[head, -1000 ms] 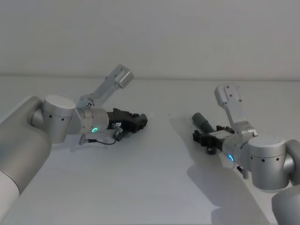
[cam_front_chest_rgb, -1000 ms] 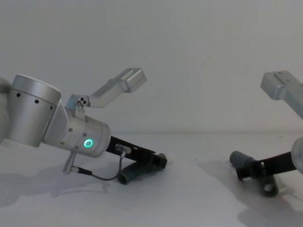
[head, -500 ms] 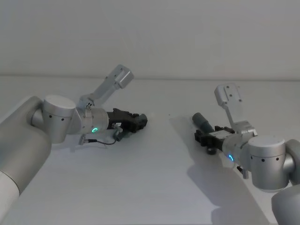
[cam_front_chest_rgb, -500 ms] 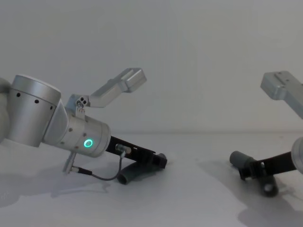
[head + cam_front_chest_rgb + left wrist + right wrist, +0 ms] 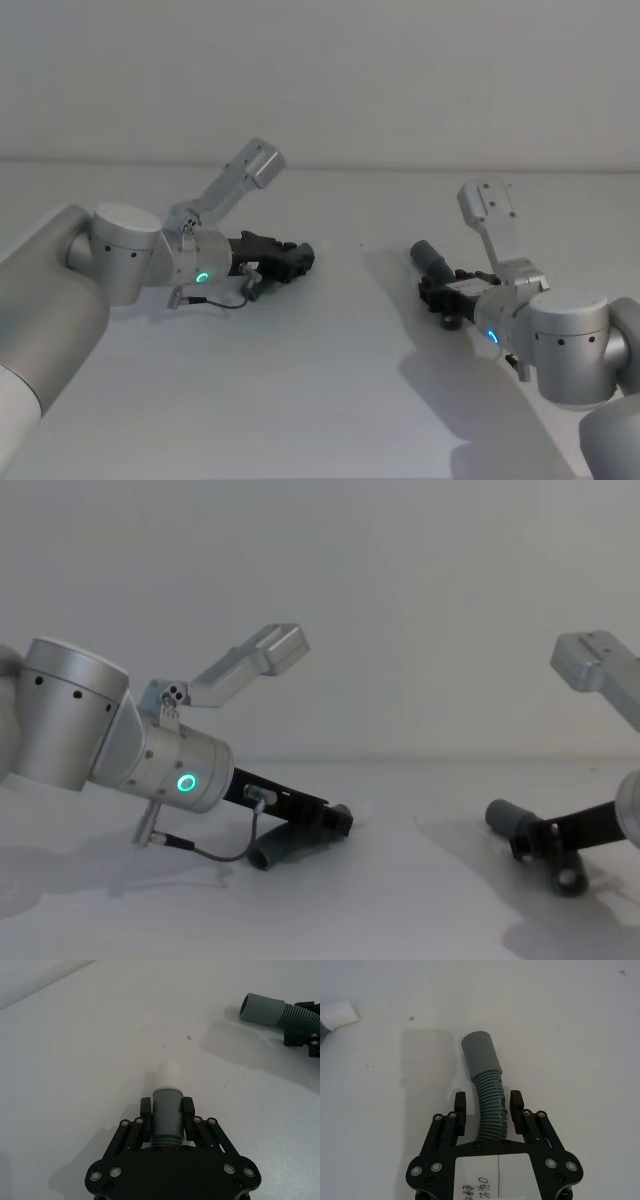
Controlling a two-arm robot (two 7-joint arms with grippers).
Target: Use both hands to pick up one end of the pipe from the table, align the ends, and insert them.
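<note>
We read this as still the pick-up step, with the right end effector yet to close on its piece. Our left end effector (image 5: 166, 1107) is clamped on the smooth collared section of the left pipe piece (image 5: 166, 1120), pads pressed to both sides, and its white end (image 5: 168, 1071) juts forward toward roughly 3 o'clock in the head view. Our right end effector (image 5: 488, 1102) brackets the ribbed stretch of the right pipe piece (image 5: 490, 1110) but is still open around it, with a gap on both sides. The grey collar (image 5: 480, 1055) sticks out ahead and, in the chest view, rests on the counter (image 5: 300, 380). In the head view the right piece sits at about 3 o'clock from the left one, well apart, with its collar aimed near 11 o'clock. The next move, as we judge it, calls for closing the right end effector on its piece, then raising both pieces, turning the wrists until white end and collar mouth face each other on one axis, then closing the gap slowly; the ribbed hose may flex.
</note>
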